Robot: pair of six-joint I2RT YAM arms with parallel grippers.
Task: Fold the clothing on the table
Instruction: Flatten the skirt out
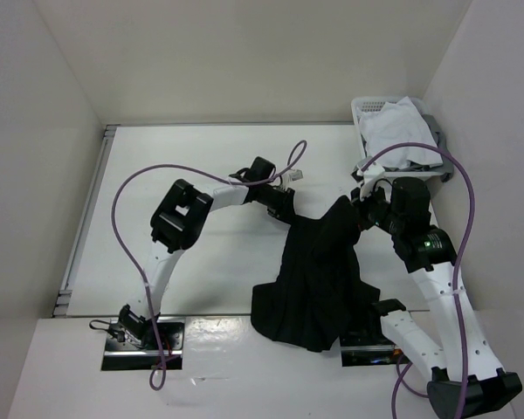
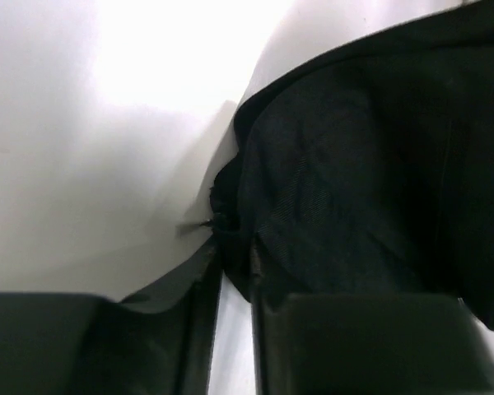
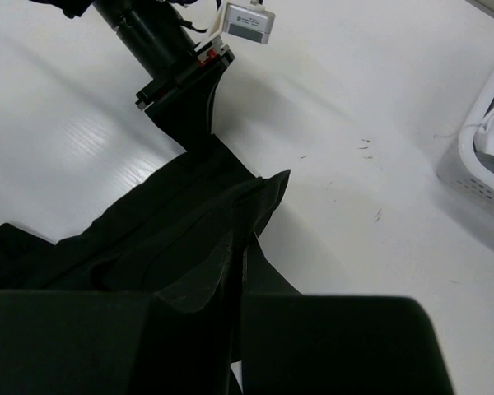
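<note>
The clothing (image 1: 319, 279), a black skirt, lies crumpled on the white table (image 1: 201, 157), with its lower part reaching the near edge. My left gripper (image 1: 288, 214) is at the skirt's upper left corner. In the left wrist view its jaws (image 2: 233, 239) are nearly together, with a fold of the black fabric (image 2: 354, 164) pinched at the tips. My right gripper (image 1: 356, 209) is at the upper right corner. In the right wrist view it (image 3: 245, 247) is shut on the fabric's edge (image 3: 173, 222). That view also shows the left gripper (image 3: 199, 136) on the cloth's far corner.
A white plastic basket (image 1: 364, 109) holding a white garment (image 1: 397, 131) stands at the back right corner, just behind my right arm; its wall (image 3: 482, 177) shows at the right of the right wrist view. A metal rail (image 1: 83, 218) runs along the table's left edge.
</note>
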